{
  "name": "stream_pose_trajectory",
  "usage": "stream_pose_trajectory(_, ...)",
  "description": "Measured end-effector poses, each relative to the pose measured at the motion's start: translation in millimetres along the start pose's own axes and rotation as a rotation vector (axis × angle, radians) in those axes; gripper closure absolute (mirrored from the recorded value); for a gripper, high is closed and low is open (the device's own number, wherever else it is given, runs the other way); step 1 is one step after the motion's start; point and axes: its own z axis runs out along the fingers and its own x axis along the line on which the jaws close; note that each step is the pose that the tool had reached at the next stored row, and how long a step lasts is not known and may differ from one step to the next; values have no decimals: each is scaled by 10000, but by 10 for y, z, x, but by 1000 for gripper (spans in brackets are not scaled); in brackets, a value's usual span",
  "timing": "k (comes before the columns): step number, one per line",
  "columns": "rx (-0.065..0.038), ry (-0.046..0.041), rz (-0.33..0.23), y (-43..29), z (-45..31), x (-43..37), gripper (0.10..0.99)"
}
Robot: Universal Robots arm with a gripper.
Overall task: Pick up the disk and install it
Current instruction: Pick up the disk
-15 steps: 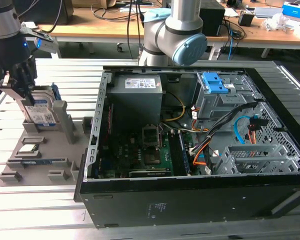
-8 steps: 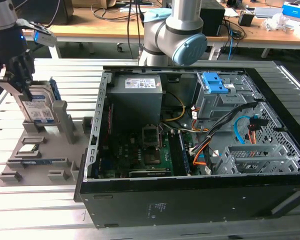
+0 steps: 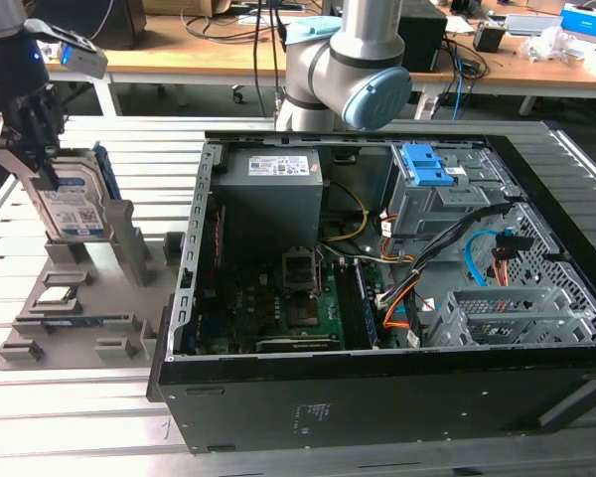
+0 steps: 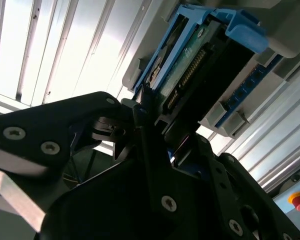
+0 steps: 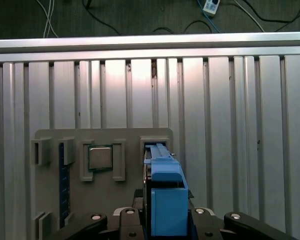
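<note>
The disk (image 3: 74, 204) stands on edge in a slot of the grey fixture plate (image 3: 109, 298) at the exterior view's left, its white-and-blue label facing the camera. My gripper (image 3: 42, 164) reaches down over its upper edge, and its black fingers press both sides. In the first wrist view the disk's blue side rail (image 5: 166, 200) sits between the fingers of the gripper (image 5: 166, 222). In the second wrist view, the disk (image 4: 190, 65) shows its circuit board and connector just beyond the gripper (image 4: 165, 120). The gripper looks shut on the disk, which rests in the slot.
The open computer case (image 3: 377, 397) lies on the slatted table at the exterior view's right. Inside it are a grey cage with blue latches (image 3: 427, 179), a power-supply box (image 3: 273, 194) and cables. The fixture (image 5: 130, 135) also carries a processor chip (image 5: 100, 158) and a memory stick (image 5: 65, 185).
</note>
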Motion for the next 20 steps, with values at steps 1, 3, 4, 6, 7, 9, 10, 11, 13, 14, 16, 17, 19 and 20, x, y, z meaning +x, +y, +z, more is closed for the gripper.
stream_pose_trajectory(1, 1, -1, 0, 1, -27, 0, 722)
stream_pose_trajectory(3, 1, -1, 0, 3, -75, 2, 722)
stream_pose_trajectory(4, 1, 0, 0, 3, -96, 2, 722)
stream_pose_trajectory(6, 0, 0, 0, 5, -141, 3, 722)
stream_pose_trajectory(7, 0, -1, 0, 6, -163, 3, 722)
stream_pose_trajectory(9, 0, 0, 0, 8, -209, 4, 722)
stream_pose_trajectory(10, 1, 0, 0, 9, -245, 5, 722)
stream_pose_trajectory(11, 0, 0, 0, 10, -281, 6, 722)
stream_pose_trajectory(13, 1, 0, 0, 12, -323, 7, 722)
stream_pose_trajectory(14, 1, -1, 0, 14, -376, 8, 722)
stream_pose_trajectory(16, 1, 0, 0, 17, -443, 9, 722)
stream_pose_trajectory(17, -1, 0, 0, 18, -474, 10, 722)
stream_pose_trajectory(19, 0, 0, 0, 19, -515, 11, 722)
stream_pose_trajectory(20, 0, -1, 0, 20, -543, 11, 722)
